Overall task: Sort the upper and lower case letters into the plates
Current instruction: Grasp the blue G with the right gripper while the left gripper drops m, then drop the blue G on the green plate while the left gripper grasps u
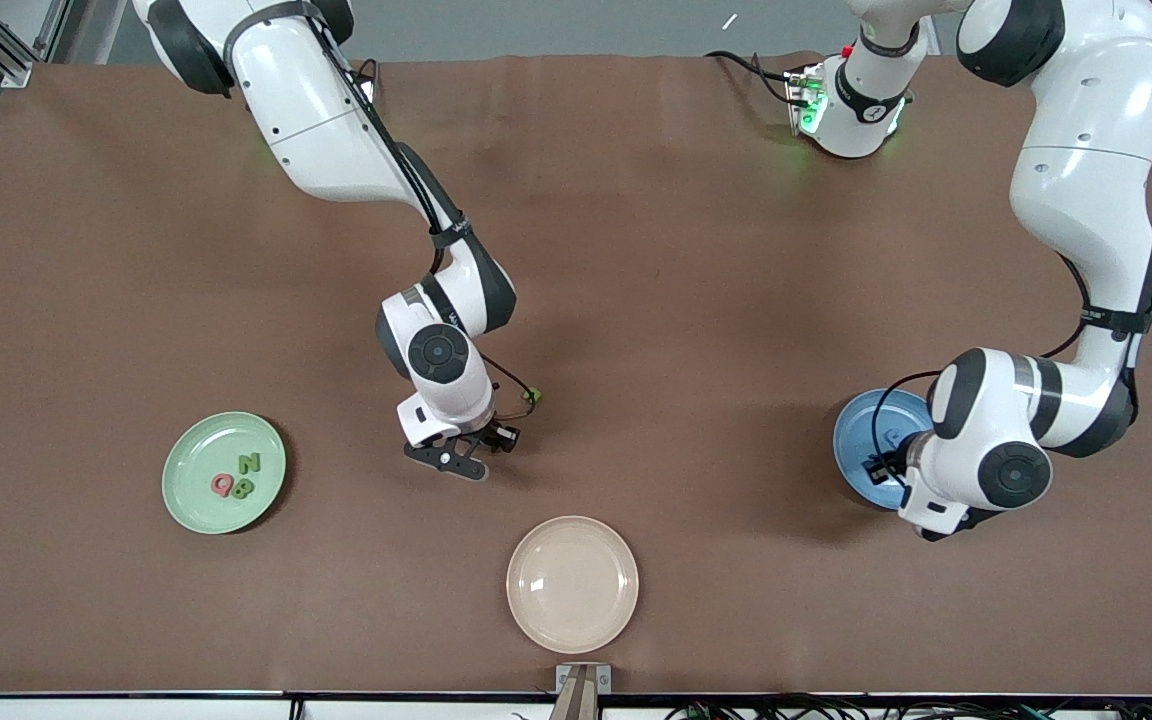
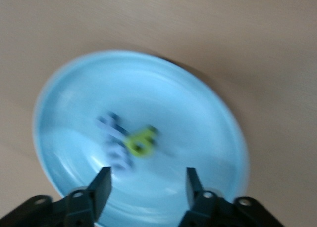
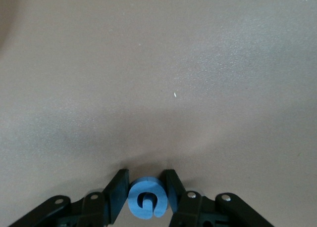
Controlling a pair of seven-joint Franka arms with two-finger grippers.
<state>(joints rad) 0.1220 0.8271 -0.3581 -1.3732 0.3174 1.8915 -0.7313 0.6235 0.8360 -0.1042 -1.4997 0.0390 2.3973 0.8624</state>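
Right wrist view: right tool [image 3: 143, 197] pinches small blue foam letter [image 3: 146, 203] on brown desk [image 3: 158, 78]; lift straight, firm. Left tool [image 2: 146, 185] gapes empty over round blue plate [image 2: 198, 113]

Brown cloth-covered table [image 1: 636, 250], grey floor and metal framing along its edges.

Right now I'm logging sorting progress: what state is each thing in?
Green plate: holds a pink and two green letters.
Blue plate: holds blue letters and one green letter.
Cream plate: empty.
Left pincer: open over the blue plate, holding nothing.
Right pincer: closed on a blue letter at the table.
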